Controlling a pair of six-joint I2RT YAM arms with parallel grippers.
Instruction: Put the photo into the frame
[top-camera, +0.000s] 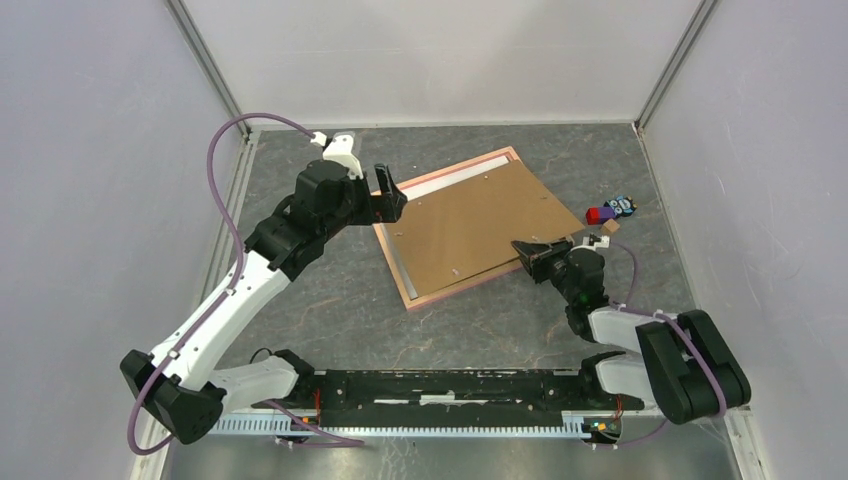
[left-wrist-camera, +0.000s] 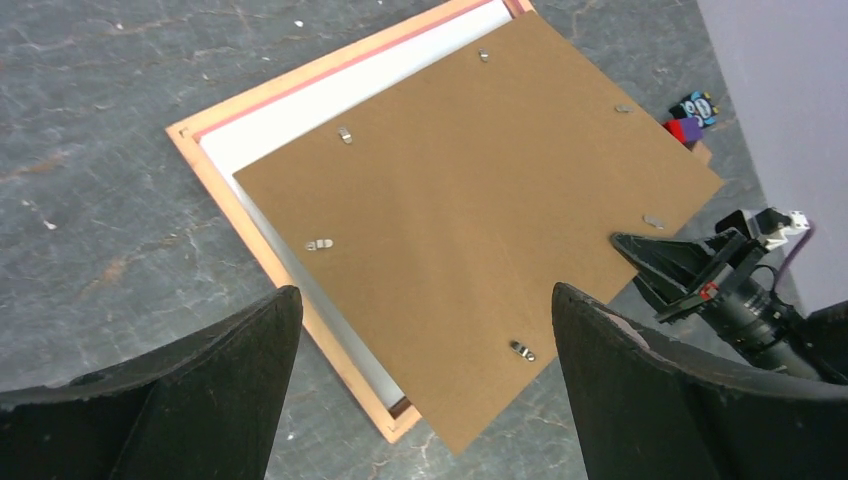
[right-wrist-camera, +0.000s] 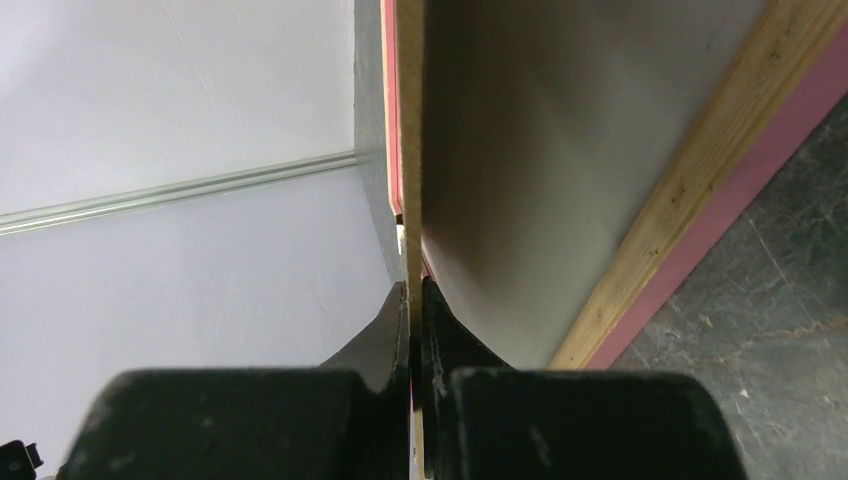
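Overhead view. The frame (top-camera: 460, 287) lies face down near the middle of the table (top-camera: 480, 335), turned at an angle to the table's edges, its pink rim showing along the sides. The photo (top-camera: 450, 181) rests inside it with the white back upward, visible as a pale strip along the far side and the left side. A brown backing board (top-camera: 480, 225) lies skewed on top, covering most of the photo and overhanging the frame's right side.

Left gripper (top-camera: 391, 193) – fingers spread wide, holding nothing, at the frame's far-left corner. In the left wrist view both fingers (left-wrist-camera: 200, 385) stand well apart above the board (left-wrist-camera: 480, 220), whose small metal clips (left-wrist-camera: 320, 244) are visible; the white strip of the photo (left-wrist-camera: 350, 92) and the frame's rim (left-wrist-camera: 215, 180) show beyond the board's edge.

Right gripper (top-camera: 527, 248) – fingers pressed together on the board's near-right edge. The right wrist view shows the board edge-on (right-wrist-camera: 410, 150), pinched between the two fingers (right-wrist-camera: 385, 330), with the frame's wooden inner lip and pink side (right-wrist-camera: 700, 230) beside it.

Small coloured toys (top-camera: 610, 210) sit on the table just beyond the board's right corner.
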